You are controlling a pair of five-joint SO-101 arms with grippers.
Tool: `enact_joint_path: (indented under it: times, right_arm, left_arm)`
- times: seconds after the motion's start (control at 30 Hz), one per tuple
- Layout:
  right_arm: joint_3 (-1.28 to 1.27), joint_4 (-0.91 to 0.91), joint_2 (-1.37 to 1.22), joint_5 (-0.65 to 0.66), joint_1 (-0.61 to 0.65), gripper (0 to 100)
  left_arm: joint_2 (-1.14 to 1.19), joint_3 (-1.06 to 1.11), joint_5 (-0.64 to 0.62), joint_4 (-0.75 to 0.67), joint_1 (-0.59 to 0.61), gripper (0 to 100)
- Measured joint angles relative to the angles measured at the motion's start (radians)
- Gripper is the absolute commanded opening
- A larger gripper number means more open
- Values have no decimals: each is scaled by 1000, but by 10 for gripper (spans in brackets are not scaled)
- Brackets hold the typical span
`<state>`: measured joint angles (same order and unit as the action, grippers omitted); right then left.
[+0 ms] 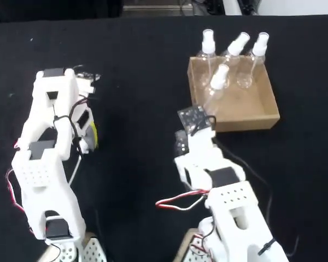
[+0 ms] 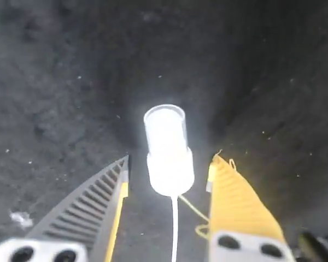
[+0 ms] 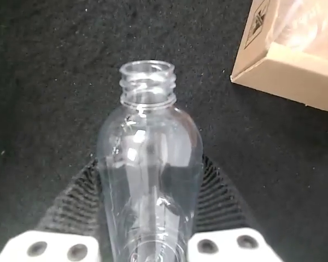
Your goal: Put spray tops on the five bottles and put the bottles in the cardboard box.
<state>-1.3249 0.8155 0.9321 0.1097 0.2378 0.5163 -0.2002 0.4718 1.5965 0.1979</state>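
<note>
We note the left gripper (image 2: pixel 168 161) low over the black table (image 1: pixel 142 65), on the side away from the box. Its jaws are apart, one grey and one yellow. A white spray top (image 2: pixel 168 147) sits between the fingertips with a gap on either side, and its thin dip tube runs back toward the wrist. The top rests on the cloth.

The right gripper (image 3: pixel 150 164) is clamped on a clear bottle (image 3: pixel 147 131), with ribbed fingers pressed to both sides of the body. The threaded neck is open and carries no top. This bottle is held just outside the near corner of the cardboard box (image 1: pixel 246 121).

Inside the box we count four capped bottles (image 1: pixel 221 82), each with a white sprayer, leaning toward the far wall.
</note>
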Motion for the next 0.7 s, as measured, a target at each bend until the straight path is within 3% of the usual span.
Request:
enact_joint_path:
  times: [0.7]
  right_arm:
    - [0,0,0,0,0,11]
  left_arm:
    - [72,-2,-9,-54,0,223]
